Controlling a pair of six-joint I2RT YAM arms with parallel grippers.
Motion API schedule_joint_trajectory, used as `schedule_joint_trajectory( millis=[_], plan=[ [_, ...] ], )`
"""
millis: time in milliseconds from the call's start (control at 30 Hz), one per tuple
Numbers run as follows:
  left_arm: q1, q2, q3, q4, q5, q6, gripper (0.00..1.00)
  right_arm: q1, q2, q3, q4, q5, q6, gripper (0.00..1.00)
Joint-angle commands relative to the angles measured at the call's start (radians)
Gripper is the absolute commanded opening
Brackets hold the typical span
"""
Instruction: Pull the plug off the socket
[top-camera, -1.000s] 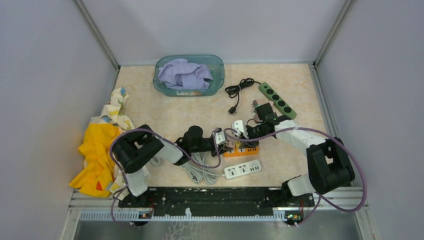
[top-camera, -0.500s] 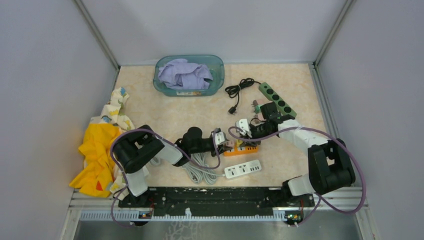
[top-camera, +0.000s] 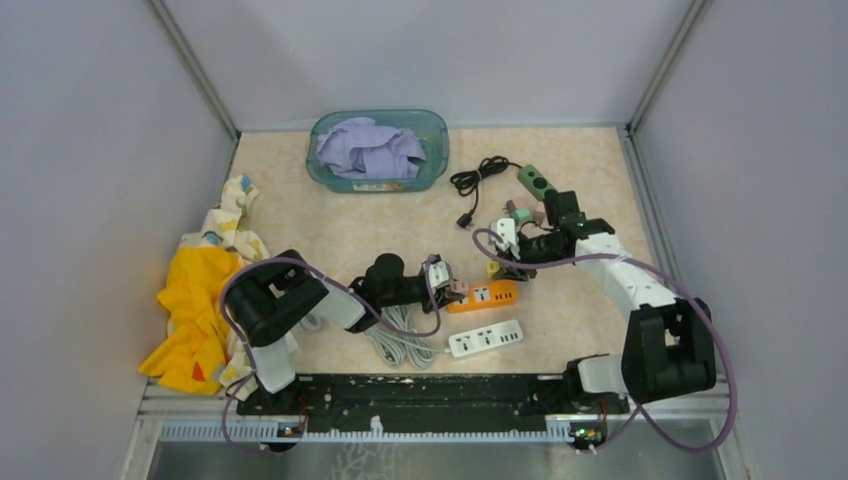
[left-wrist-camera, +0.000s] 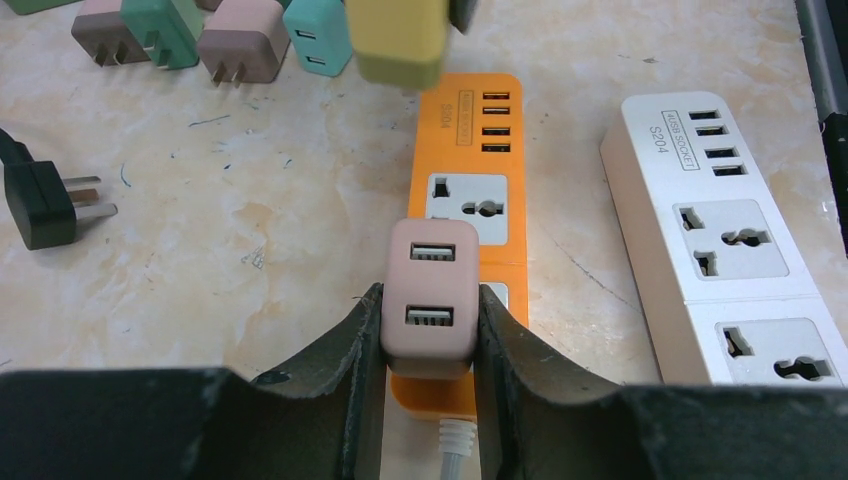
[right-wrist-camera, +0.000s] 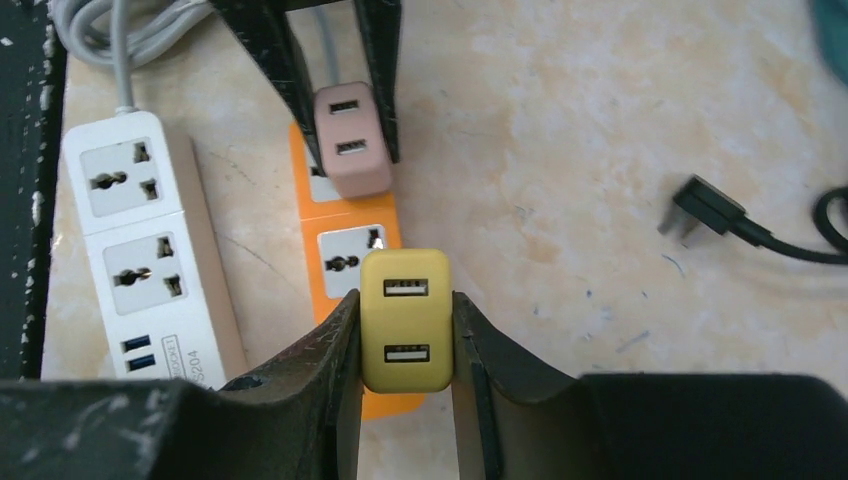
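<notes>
An orange power strip (top-camera: 484, 297) lies mid-table and also shows in the left wrist view (left-wrist-camera: 462, 150) and the right wrist view (right-wrist-camera: 340, 245). My left gripper (left-wrist-camera: 430, 297) is shut on a pink USB plug (left-wrist-camera: 430, 310) that stands on the strip's cable end. It shows in the top view (top-camera: 440, 282) too. My right gripper (right-wrist-camera: 405, 300) is shut on a yellow USB plug (right-wrist-camera: 405, 325) and holds it off the strip, above its far end. In the top view the right gripper (top-camera: 500, 262) is just behind the strip.
A white power strip (top-camera: 485, 338) lies in front of the orange one. Several loose plugs (left-wrist-camera: 240, 40) and a black plug (right-wrist-camera: 710, 215) lie behind. A green strip (top-camera: 538, 183), a teal basin (top-camera: 432, 135), yellow cloth (top-camera: 195, 300) and a coiled grey cable (top-camera: 400, 345) surround them.
My right gripper has moved back and to the right with the yellow plug, away from the orange strip. The left gripper has stayed on the pink plug.
</notes>
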Motion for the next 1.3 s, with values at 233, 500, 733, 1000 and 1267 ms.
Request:
schedule_joint_trajectory(
  millis=[233,500,733,1000,1267],
  plan=[
    [-0.002,-0.045,-0.005,-0.138,0.0,-0.078,0.2,-0.181,-0.014,0.067,0.371,0.401,0.656,0.0],
    [-0.002,-0.05,-0.005,-0.145,-0.004,-0.095,0.22,-0.231,-0.056,-0.069,0.662,0.675,0.843,0.18],
    [-0.002,-0.065,-0.015,-0.145,-0.008,-0.099,0.22,-0.232,0.061,-0.036,0.654,0.833,0.879,0.19],
    [-0.003,-0.07,-0.015,-0.142,-0.005,-0.1,0.23,-0.232,0.162,0.018,0.586,0.894,0.893,0.35],
    [-0.004,-0.081,-0.014,-0.136,0.001,-0.115,0.37,-0.232,0.11,0.028,0.58,0.858,0.905,0.53]
  ],
)
